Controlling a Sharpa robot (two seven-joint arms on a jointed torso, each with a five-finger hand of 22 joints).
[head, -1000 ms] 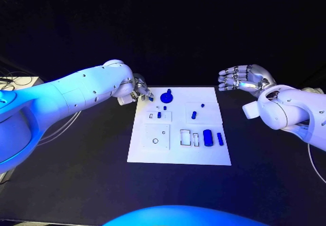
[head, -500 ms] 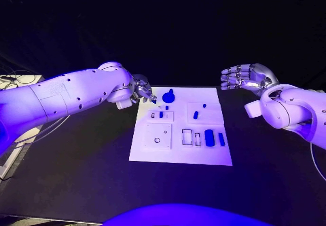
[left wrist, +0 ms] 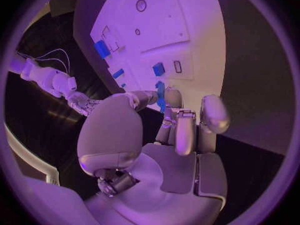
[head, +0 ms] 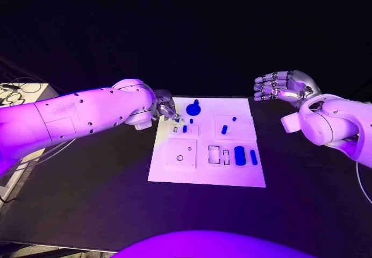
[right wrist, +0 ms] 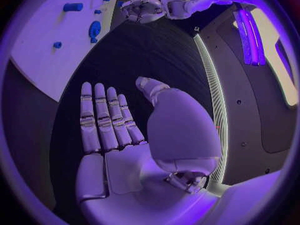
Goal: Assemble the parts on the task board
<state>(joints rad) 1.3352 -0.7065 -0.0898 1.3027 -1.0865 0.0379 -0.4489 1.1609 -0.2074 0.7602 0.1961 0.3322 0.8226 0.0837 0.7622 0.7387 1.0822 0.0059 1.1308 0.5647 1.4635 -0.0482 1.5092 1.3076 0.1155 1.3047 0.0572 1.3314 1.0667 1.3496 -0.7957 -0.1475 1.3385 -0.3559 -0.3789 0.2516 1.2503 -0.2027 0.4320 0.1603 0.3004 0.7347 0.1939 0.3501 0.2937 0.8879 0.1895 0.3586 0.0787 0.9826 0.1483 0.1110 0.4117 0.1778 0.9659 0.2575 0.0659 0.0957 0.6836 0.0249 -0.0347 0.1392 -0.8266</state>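
The white task board [head: 205,166] lies mid-table with blue parts on it: a round knobbed one [head: 193,109], small pegs [head: 224,129] and two long pieces [head: 240,156] by the slots. My left hand [head: 163,107] hovers at the board's far left corner. It pinches a small blue part [left wrist: 160,96] between thumb and fingers [left wrist: 185,130]. My right hand [head: 285,86] is raised off the board's far right side, holding nothing, its palm [right wrist: 131,155] bare and fingers [right wrist: 103,117] stretched out. The right wrist view also shows the board [right wrist: 44,50] and the left hand [right wrist: 145,9].
A square plate with a round hole [head: 180,154] and two rectangular slots [head: 213,155] sit on the board's near half. Black table [head: 85,183] surrounds the board. A pale box with cables [head: 15,94] stands at the far left.
My left hand has crept slightly inward at the board's far left corner, still holding the small blue part. The right hand has stayed where it was.
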